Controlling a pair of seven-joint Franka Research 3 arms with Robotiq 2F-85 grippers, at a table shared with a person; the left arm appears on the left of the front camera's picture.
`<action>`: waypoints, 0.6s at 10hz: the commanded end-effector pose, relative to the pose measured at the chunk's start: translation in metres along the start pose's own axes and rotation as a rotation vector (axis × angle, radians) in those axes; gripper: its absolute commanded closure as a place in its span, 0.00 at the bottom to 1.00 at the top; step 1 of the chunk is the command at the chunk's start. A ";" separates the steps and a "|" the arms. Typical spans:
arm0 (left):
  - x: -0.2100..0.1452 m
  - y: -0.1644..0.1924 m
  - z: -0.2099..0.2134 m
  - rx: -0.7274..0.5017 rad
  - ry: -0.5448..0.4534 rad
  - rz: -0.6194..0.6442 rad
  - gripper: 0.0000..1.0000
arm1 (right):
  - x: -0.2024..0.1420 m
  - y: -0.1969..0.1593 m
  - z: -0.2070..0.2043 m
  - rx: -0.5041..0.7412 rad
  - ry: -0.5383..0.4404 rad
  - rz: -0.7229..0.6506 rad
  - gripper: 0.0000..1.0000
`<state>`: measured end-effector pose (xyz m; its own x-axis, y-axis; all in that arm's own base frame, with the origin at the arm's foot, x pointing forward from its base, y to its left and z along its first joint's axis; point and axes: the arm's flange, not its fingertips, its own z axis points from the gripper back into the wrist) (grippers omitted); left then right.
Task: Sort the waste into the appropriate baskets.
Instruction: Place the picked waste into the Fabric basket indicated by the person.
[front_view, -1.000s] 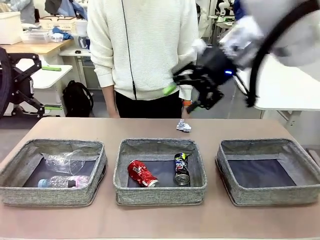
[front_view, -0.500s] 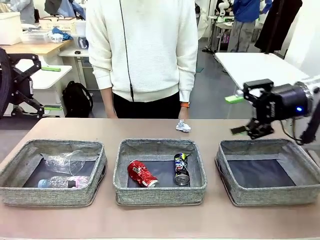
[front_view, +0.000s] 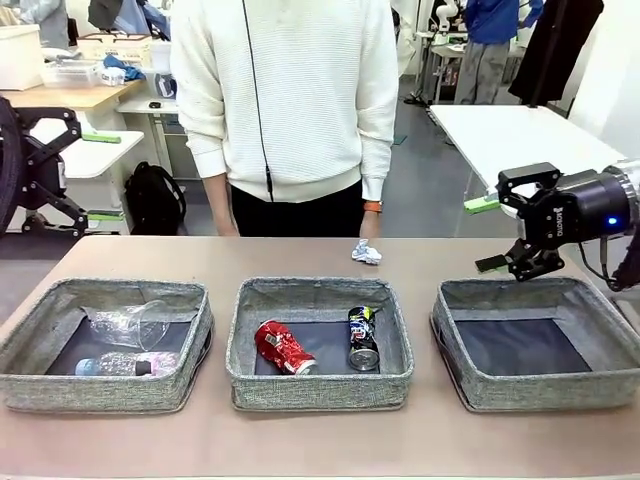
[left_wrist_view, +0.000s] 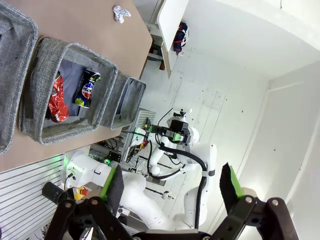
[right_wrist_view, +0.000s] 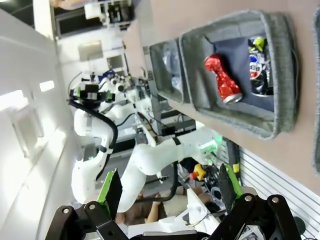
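Swinging away from the middle of the table, where it hung in front of the person a second ago, the right gripper (front_view: 508, 233) now hovers at the right side above the far edge of the right basket (front_view: 470, 385), its green-padded jaws spread wide and holding nothing. One piece of waste remains unsorted: the crumpled white paper wad (front_view: 366, 251), lying on the bare table (front_view: 300, 440) at the far edge, just behind the middle basket (front_view: 318, 388) and directly in front of the person (front_view: 290, 100). It sits to the left of the right gripper, level with it in depth, a compact lump with no clear long axis. That arm looks the nearer of the two for a pickup, and the right basket, still bare inside, appears the likely destination. The left gripper (left_wrist_view: 170, 185), seen from its own wrist camera, is likewise fully open and empty, pointed away from the table. Sorting elsewhere looks finished: the crushed red can (front_view: 284, 347) and the crushed dark blue-silver can (front_view: 362, 338) lie side by side in the middle basket, while the clear plastic cup (front_view: 133, 323) and the clear plastic bottle (front_view: 125, 363) rest in the left basket (front_view: 100, 392). Nothing lies between gripper and wad, though the person stands close behind it.
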<state>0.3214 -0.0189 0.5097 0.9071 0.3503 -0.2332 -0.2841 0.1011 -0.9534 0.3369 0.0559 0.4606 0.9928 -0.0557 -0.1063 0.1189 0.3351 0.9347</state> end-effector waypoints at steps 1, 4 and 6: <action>-0.001 -0.003 -0.001 -0.017 -0.004 0.009 0.00 | 0.000 0.001 -0.001 0.022 0.001 -0.005 0.00; -0.001 -0.003 -0.001 -0.017 -0.004 0.009 0.00 | 0.000 0.001 -0.001 0.022 0.001 -0.005 0.00; -0.001 -0.003 -0.001 -0.017 -0.004 0.009 0.00 | 0.000 0.001 -0.001 0.022 0.001 -0.005 0.00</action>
<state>0.3214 -0.0189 0.5097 0.9071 0.3503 -0.2332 -0.2842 0.1010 -0.9534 0.3366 0.0562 0.4606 0.9927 -0.0536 -0.1084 0.1201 0.3336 0.9350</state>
